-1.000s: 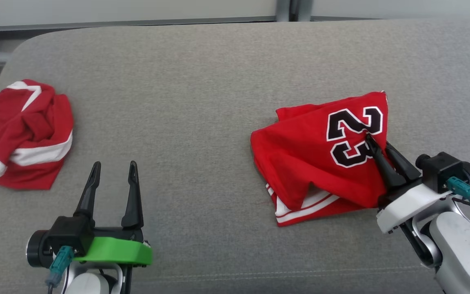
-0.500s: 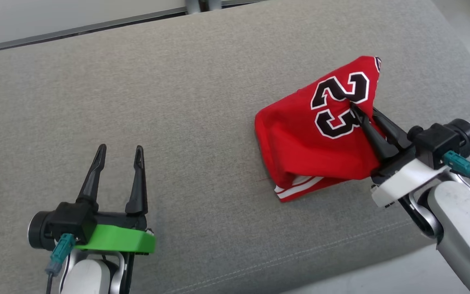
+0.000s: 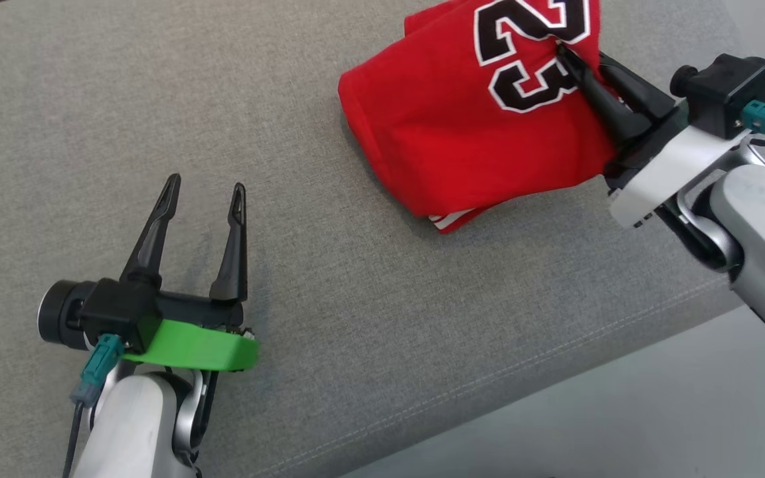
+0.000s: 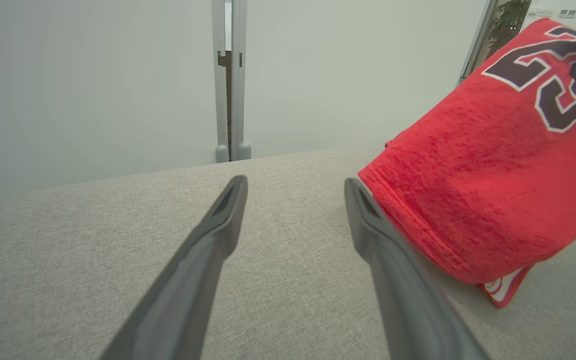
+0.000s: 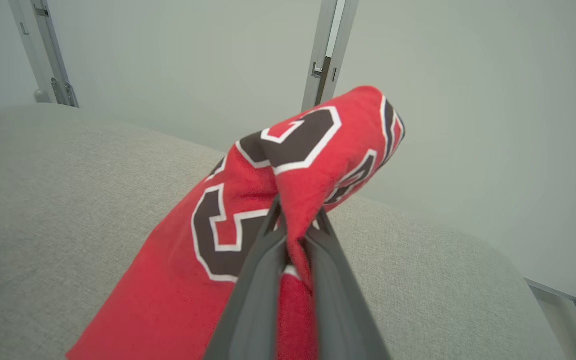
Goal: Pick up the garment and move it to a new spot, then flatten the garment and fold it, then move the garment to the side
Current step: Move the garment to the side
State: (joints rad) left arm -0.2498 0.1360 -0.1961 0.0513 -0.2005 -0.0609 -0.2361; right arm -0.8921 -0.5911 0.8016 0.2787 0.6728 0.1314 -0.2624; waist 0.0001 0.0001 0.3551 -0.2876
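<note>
Overhead head camera, low wrist cameras; garment (image 3: 462, 133) in all.

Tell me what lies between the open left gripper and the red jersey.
Only bare grey upholstery: in the head view nothing sits between the left gripper and the jersey.

There are two red garments, one printed with two black digits, and one grey fabric-covered desk (image 3: 356, 318). Two end effectors are counted, the left end effector (image 3: 206, 182) and the right end effector (image 3: 578, 54), each with two dark fingers.
</note>
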